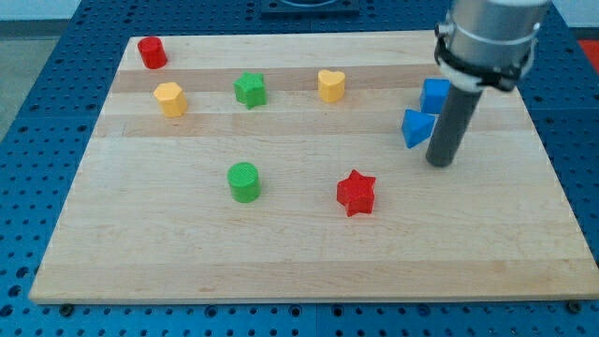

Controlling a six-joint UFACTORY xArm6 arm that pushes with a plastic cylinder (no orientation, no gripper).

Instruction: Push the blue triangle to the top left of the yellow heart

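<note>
My tip (440, 161) rests just right of the blue triangle (416, 128), which sits near the table's (299, 267) right edge. No hand shows, only the rod. A blue block (435, 95) stands close behind the triangle. The yellow heart (330, 85) lies toward the far edge, the table between them bare. Two blue, two yellow, two green, two red blocks.
</note>
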